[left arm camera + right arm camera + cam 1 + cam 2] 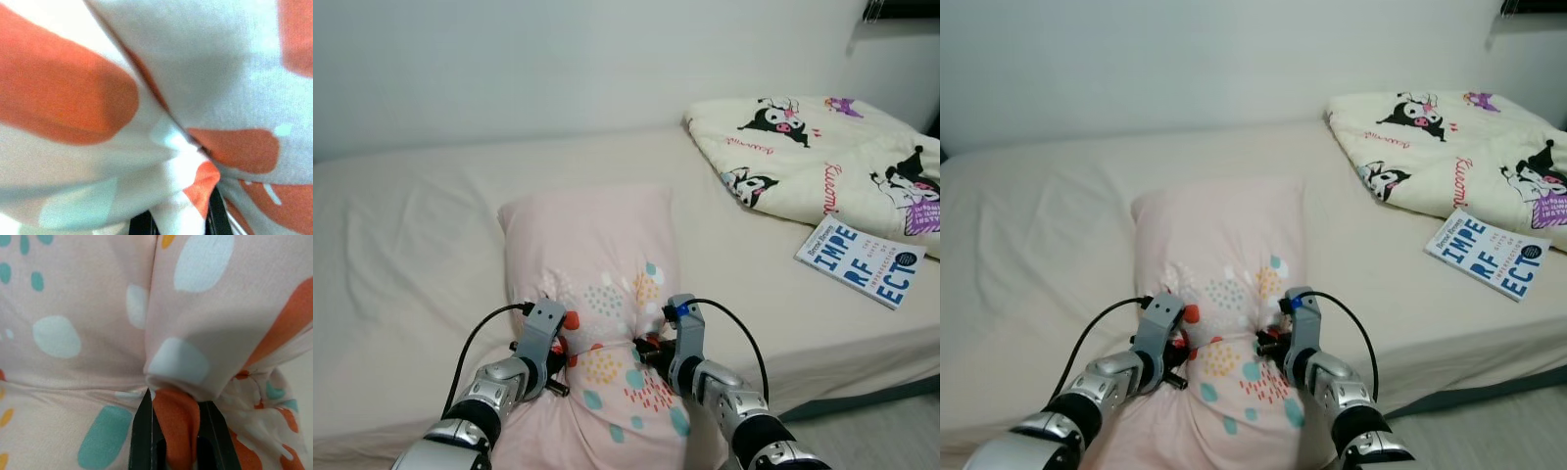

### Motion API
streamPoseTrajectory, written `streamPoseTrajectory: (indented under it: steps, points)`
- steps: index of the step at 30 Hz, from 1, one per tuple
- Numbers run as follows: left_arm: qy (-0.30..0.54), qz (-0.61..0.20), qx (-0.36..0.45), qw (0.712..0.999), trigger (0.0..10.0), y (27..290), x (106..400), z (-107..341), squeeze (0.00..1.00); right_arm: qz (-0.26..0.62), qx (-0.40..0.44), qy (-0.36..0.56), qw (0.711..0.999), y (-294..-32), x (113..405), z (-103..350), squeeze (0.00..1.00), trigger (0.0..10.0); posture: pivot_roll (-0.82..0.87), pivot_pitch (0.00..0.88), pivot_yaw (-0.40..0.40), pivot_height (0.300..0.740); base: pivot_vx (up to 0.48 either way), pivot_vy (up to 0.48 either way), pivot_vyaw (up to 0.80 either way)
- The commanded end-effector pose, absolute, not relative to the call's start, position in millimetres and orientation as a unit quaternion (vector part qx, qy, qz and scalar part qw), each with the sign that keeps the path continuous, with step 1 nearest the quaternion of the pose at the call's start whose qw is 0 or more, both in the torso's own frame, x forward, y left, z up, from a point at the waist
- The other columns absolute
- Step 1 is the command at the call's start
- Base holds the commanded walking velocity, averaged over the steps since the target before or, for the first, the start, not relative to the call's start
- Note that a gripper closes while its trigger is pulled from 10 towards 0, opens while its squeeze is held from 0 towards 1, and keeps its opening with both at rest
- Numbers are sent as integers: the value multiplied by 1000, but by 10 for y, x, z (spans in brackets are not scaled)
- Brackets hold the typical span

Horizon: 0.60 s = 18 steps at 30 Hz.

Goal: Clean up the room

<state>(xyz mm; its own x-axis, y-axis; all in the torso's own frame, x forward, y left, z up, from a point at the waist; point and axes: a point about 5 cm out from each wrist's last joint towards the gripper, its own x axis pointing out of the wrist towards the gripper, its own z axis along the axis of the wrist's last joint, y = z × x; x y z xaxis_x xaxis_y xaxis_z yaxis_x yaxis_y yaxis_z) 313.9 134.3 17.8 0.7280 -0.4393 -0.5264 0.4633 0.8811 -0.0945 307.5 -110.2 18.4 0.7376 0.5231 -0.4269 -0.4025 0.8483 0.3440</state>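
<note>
Both arms reach in from the near edge; left gripper (560, 345) and right gripper (649, 348) bite into opposite sides of the pink pillow (592, 264) at its near half, fabric bunched and puckered between them; left wrist view: fingers (142, 225) closed down to a narrow gap with a fold of white-and-orange print pinched in it; right wrist view: fingers (142, 435) likewise nearly shut, an orange fold of the cover clamped between them; so both tools have hold of pillow cloth, neither is spread wide.

Pillow lies lengthwise on the bed (411, 225), near end hanging over the near edge by the arms, far end pointing toward the wall (558, 59); cover is pale pink with teal, white, yellow and orange spots, mostly on the near half.

Cream sheet on the bed, lightly creased; folded cream blanket (822, 157) with black cartoon figures at far right of the mattress; blue-and-white book (859, 262) flat just near of the blanket, close to the bed's right near edge, well apart from the pillow; strip of floor (881, 431) at near right.
</note>
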Motion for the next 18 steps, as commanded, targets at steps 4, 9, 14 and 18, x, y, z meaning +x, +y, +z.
streamPoseTrajectory:
  steps: [4,9,14,18]
  points:
    - [208,-257,-46,943,0,1137,3218,363,0,265,137,253,920,-898,3016,166,0,0,30,14,-31,583,0,0,0]
    - [129,-223,-105,961,10000,1088,3297,673,0,236,116,105,959,-1021,3216,629,0,0,29,0,-31,583,0,0,0]
    - [66,-207,-95,971,10000,943,3308,954,0,207,105,-5,973,-1080,3269,1049,0,0,35,0,-40,583,0,0,0]
    - [42,-222,-93,970,10000,879,3288,1048,0,180,95,-43,978,-1063,3295,1192,0,0,35,0,-39,583,0,0,0]
